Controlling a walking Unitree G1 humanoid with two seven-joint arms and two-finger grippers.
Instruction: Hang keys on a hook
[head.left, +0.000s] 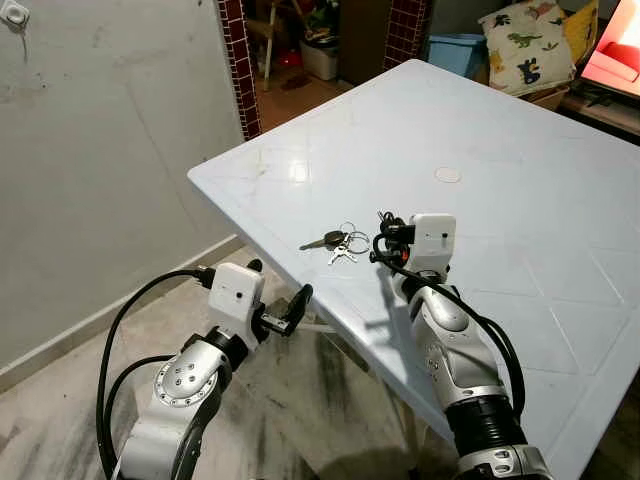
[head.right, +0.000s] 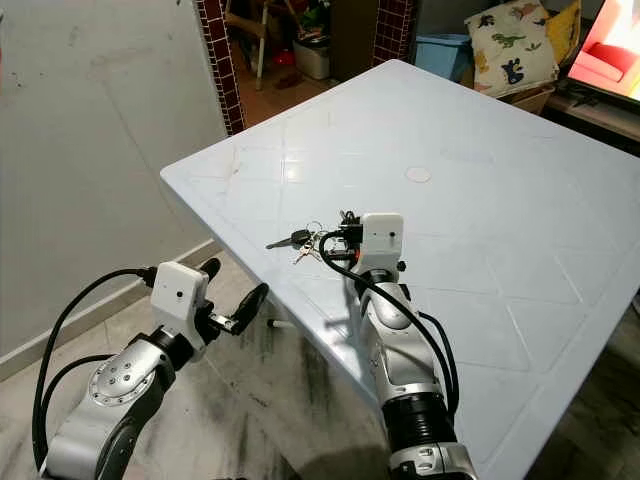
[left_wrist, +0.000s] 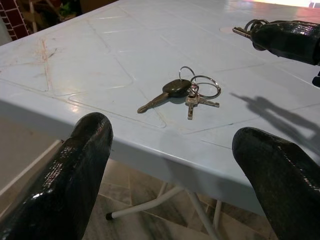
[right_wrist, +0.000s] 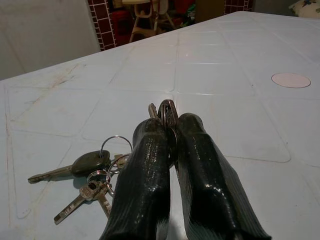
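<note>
Silver arms fill the near edge. Left end effector (head.left: 285, 312) sits beside the tabletop (head.left: 520, 190) edge, higher than the top, fingers (left_wrist: 75, 170) spread wide, holding nothing. Right end effector (right_wrist: 170, 145) sits over the tabletop, fingers pressed together on a set of keys (right_wrist: 167, 111); ring and key tips poke out past the fingertips.

A second bunch, the loose keys (head.left: 338, 243), lies flat on the tabletop just left of the right end effector, near the left edge: one dark-headed key, small silver keys, rings. Apart from the fingers, not gripped.

Step in hand, as judged: keys pinched, next comes the carry to a hook. A small white wall fixture (head.left: 12, 14) shows far left on the grey wall; cannot tell if it is the hook. To do it well: keep the pinch tight, lift straight up so the held set does not snag the loose keys, leave a ring hanging free below the fingers to slip over the hook.

Right wrist view shows the pinch and the keys between the fingertips; head views leave that too small to read. Left wrist view shows the loose keys in detail and the held set from the side. Head views alone give the wall, the room beyond and both arms together.
</note>
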